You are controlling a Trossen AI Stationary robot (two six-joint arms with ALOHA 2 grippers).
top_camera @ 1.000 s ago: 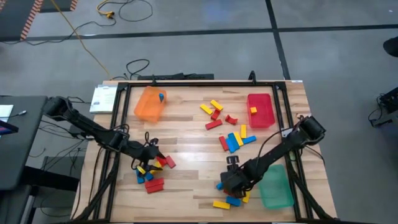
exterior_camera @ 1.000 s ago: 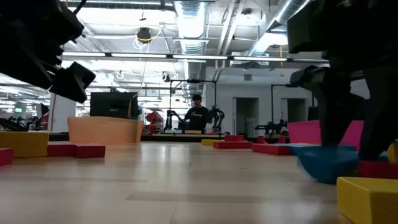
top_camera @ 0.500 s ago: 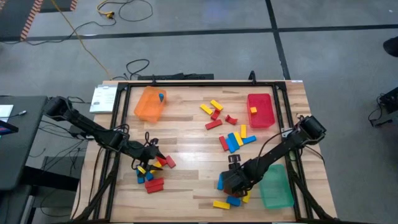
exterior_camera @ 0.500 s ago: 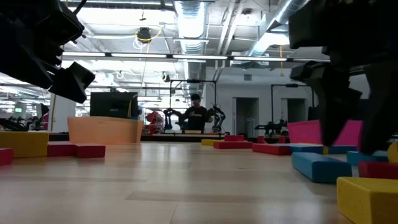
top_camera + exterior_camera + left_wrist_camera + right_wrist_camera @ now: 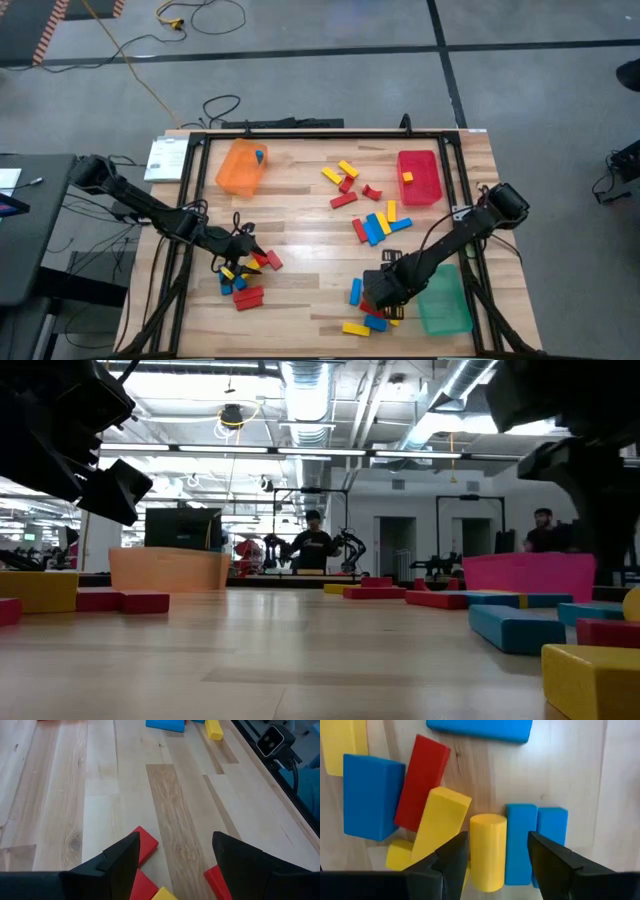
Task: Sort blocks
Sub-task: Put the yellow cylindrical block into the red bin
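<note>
Blocks scattered across the table: a group at mid-table, a cluster by the left edge, another near the front edge beside the green tray. Right gripper over that front cluster, jaws wide, straddling a yellow cylinder seen only by the right wrist camera. Left gripper above red blocks, jaws wide, empty. Orange tray with one blue block; red tray with one yellow block. No legible writing.
</note>
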